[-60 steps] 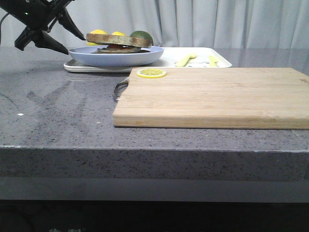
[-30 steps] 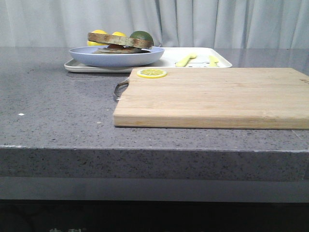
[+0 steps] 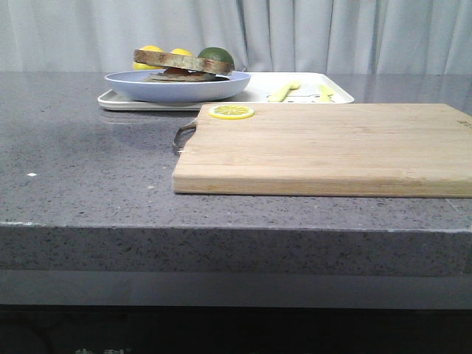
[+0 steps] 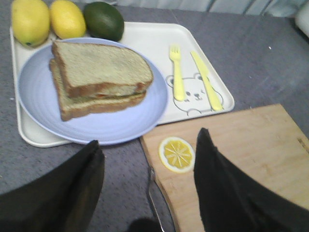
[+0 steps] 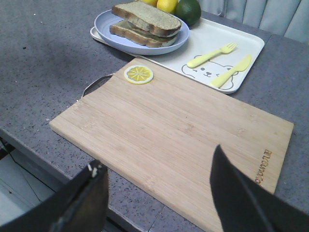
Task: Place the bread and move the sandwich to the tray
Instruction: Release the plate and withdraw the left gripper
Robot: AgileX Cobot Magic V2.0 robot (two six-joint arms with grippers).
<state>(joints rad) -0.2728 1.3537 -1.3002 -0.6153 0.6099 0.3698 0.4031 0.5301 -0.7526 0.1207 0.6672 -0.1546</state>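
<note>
The sandwich [image 3: 184, 65] lies on the round light-blue plate [image 3: 177, 87], which sits on the left end of the white tray [image 3: 295, 94] at the back of the counter. The plain bread [image 4: 99, 67] is the top slice of the stack; no egg shows. My left gripper [image 4: 148, 137] is open and empty, hovering on the near side of the plate [image 4: 43, 96] and tray [image 4: 149, 43]. My right gripper [image 5: 158, 157] is open and empty above the counter's front edge, far from the sandwich [image 5: 145, 21]. Neither gripper shows in the front view.
A wooden cutting board [image 3: 324, 147] with a metal handle [image 4: 154, 193] lies in front of the tray, a lemon slice [image 3: 231, 111] on its far left corner. Two lemons [image 4: 29, 19], a green fruit [image 4: 104, 19], a yellow fork [image 4: 176, 72] and knife [image 4: 206, 79] are on the tray.
Two seconds ago my left arm stood at the upper left of the front view beside the plate, fingers open. It has since left that view. Plate and sandwich have not moved.
</note>
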